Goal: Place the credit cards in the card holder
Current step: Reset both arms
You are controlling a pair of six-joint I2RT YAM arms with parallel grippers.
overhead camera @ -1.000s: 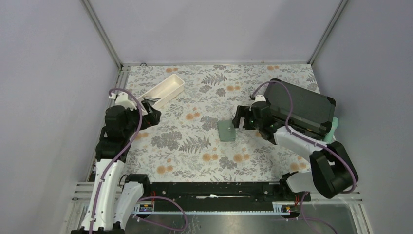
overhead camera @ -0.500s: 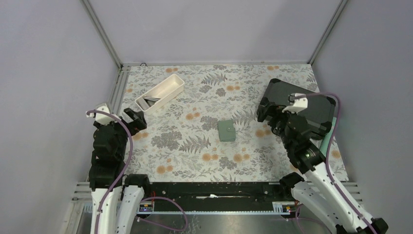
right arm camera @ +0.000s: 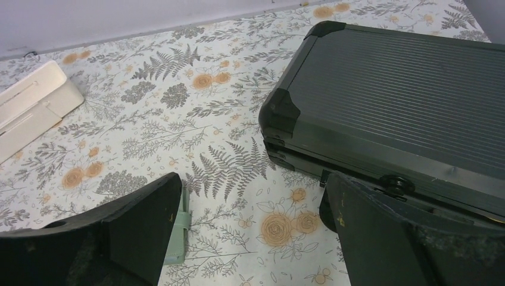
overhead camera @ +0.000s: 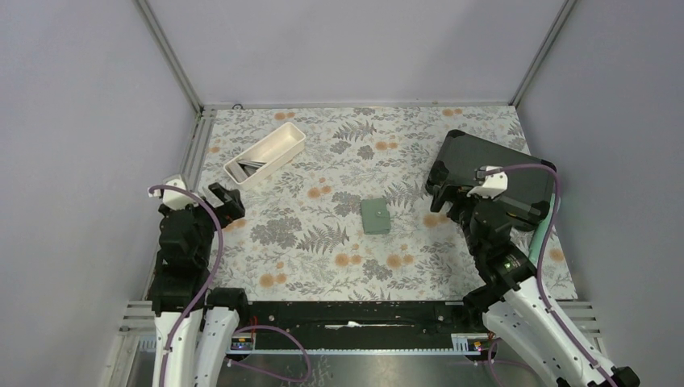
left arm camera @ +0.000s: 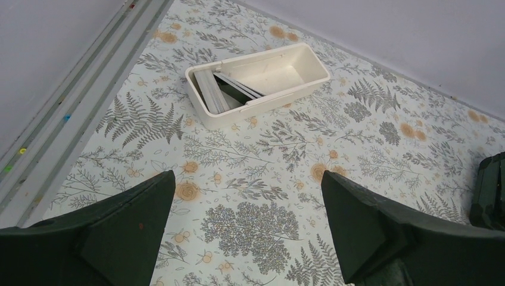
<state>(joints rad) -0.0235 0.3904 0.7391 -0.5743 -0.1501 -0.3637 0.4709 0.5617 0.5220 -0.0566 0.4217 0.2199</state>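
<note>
The sage-green card holder [overhead camera: 375, 216] lies shut on the floral mat near the middle; its edge shows in the right wrist view [right arm camera: 180, 229] beside my left finger. Greyish and dark credit cards [left arm camera: 223, 92] lie in the white oblong tray [left arm camera: 298, 80], also seen from above [overhead camera: 252, 167]. No gold-orange card shows. My left gripper [overhead camera: 227, 201] is open and empty, well short of the tray; in its wrist view [left arm camera: 247, 179] only mat lies between the fingers. My right gripper [overhead camera: 441, 193] is open and empty [right arm camera: 250, 182], between the card holder and the black case.
The large black hard case [overhead camera: 494, 179] lies shut at the right, close to my right gripper [right arm camera: 393, 101]; its corner shows in the left wrist view [left arm camera: 491, 190]. The white tray [overhead camera: 264, 153] stands at the back left. Metal rails [overhead camera: 193, 145] edge the mat's left side.
Both arms have pulled back. My left gripper moved away from the tray toward the near left. My right gripper moved away from the card holder to the right, beside the black case.
</note>
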